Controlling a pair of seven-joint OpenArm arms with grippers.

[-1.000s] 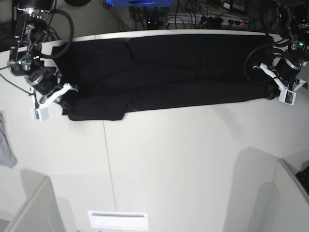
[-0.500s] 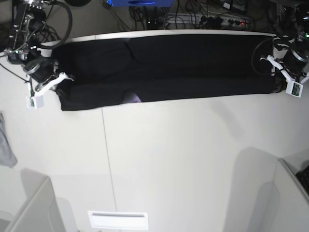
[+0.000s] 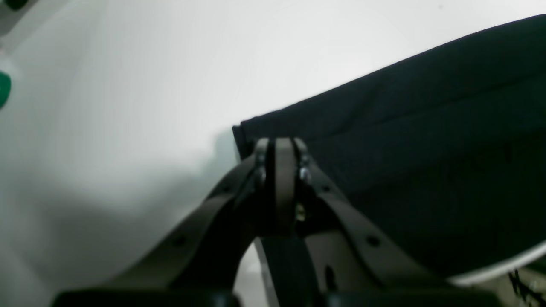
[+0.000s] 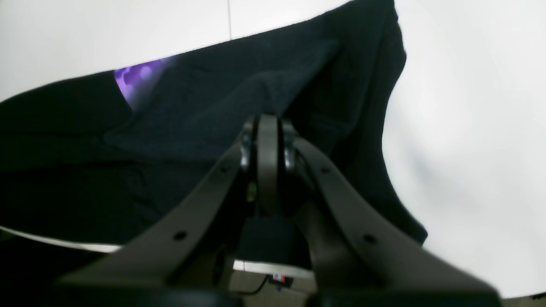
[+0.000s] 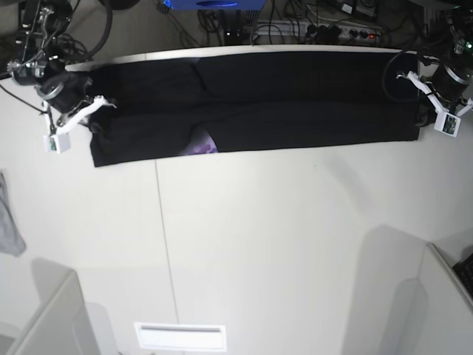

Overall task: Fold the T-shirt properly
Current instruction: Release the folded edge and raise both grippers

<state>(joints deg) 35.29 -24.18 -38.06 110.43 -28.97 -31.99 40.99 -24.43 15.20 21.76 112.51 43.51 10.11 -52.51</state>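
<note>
Black T-shirt [image 5: 295,103] stretched along far edge of white worktop [image 5: 295,244], left claw [image 3: 279,162] clamped on one end, right claw [image 4: 266,140] clamped on other, purple print [image 5: 201,146] peeking at near hem.

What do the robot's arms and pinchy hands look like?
Both arms are black with looping black cables. Each end effector, left and right, has white brackets and a small white box beside it. Up close, the fingers are dark brown-grey, long and thin, with little silver screws.
</note>
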